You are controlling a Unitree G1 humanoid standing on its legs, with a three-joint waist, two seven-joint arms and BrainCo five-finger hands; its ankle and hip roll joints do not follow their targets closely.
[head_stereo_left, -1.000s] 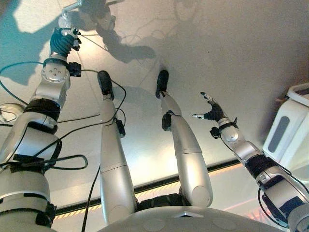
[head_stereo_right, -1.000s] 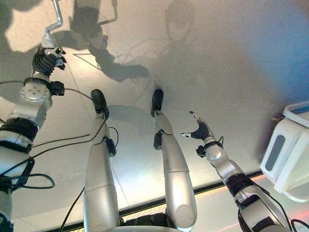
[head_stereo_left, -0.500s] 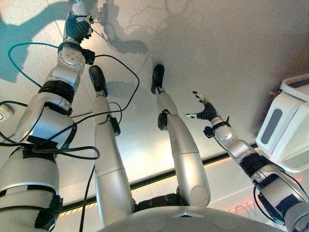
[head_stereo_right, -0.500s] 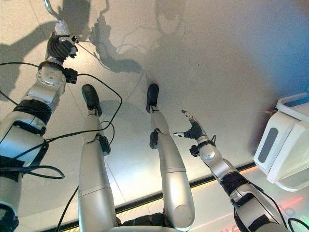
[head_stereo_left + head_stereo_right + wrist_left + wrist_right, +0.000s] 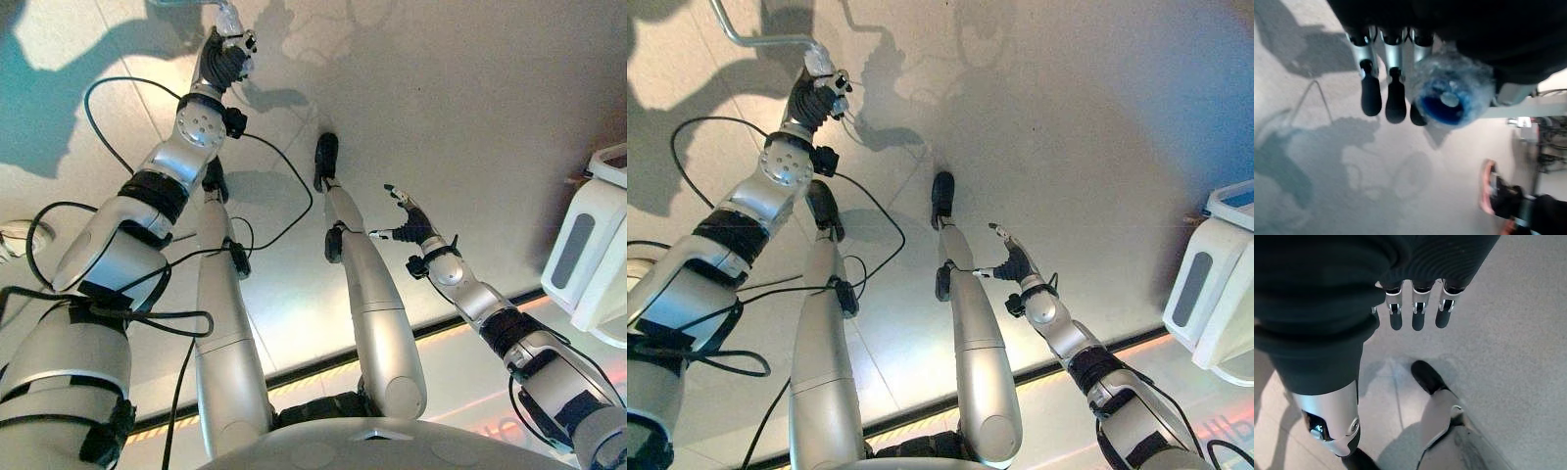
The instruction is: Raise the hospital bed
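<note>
A white moulded bed frame (image 5: 593,250) stands well apart from the right hand (image 5: 1015,262), whose straight fingers are spread over bare floor. The bent metal crank (image 5: 759,37) is gripped by the left hand (image 5: 819,86); its blue, film-wrapped round handle (image 5: 1449,95) is enclosed by curled fingers (image 5: 1371,95).

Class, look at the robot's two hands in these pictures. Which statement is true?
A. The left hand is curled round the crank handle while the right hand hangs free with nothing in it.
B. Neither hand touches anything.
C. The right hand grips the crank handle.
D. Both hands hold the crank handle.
A: the left hand is closed round the crank handle at the end of the bent metal rod, while the right hand hangs open over the floor.
</note>
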